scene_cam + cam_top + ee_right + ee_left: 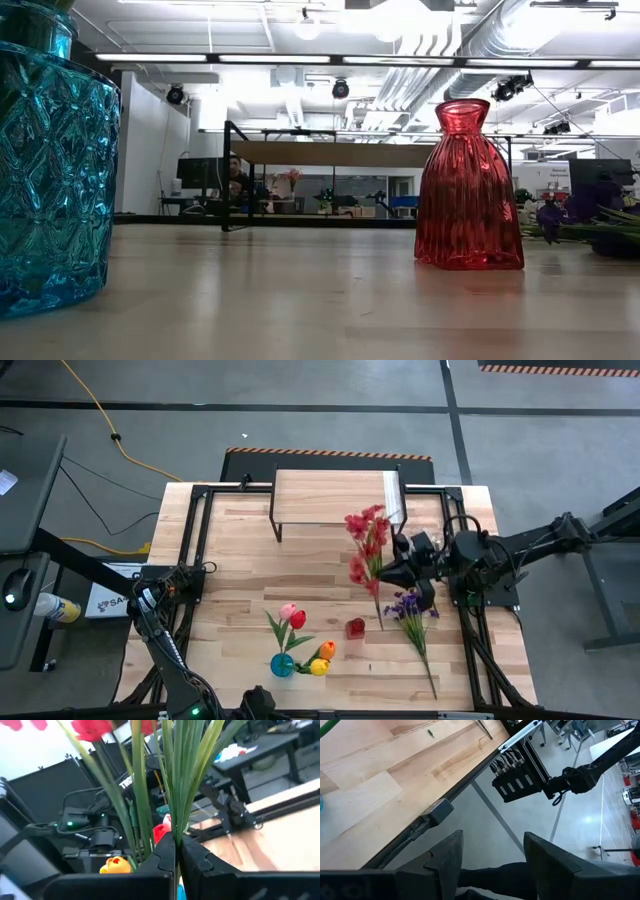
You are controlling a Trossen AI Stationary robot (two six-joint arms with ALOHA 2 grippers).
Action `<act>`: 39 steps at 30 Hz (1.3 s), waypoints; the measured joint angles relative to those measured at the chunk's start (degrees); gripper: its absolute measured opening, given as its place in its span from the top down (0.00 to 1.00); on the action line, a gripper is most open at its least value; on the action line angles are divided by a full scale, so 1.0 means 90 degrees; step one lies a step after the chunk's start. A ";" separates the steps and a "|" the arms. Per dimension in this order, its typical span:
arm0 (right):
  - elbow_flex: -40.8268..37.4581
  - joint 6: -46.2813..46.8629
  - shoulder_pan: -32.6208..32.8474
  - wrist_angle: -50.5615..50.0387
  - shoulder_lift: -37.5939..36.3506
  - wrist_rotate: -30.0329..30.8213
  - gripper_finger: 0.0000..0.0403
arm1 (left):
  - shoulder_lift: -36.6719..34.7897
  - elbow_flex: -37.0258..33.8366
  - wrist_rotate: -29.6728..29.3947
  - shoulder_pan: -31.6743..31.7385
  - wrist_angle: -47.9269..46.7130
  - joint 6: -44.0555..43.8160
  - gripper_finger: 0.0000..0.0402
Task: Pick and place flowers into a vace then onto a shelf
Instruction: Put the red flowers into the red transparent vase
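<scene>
Partway: tulips (300,632) already in blue vase (282,665), right gripper (383,577) w/ fingers pinching red sprig (366,542) stems, red vase (356,628) + shelf (335,494) still empty, purple sprig (412,620) left on tabletop (240,550).

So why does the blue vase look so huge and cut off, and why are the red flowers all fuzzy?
In the low view the blue vase stands right by the camera, so it fills the edge and is cropped, while ceiling lights glare above the red vase. In the right wrist view the red sprig, clamped by the right gripper, is too close and blurs.
</scene>
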 joint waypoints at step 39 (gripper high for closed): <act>-0.1952 -0.1366 0.1076 0.3685 0.1119 0.3022 0.99 | 0.0000 0.0000 0.0549 -0.0001 0.0060 -0.0192 0.41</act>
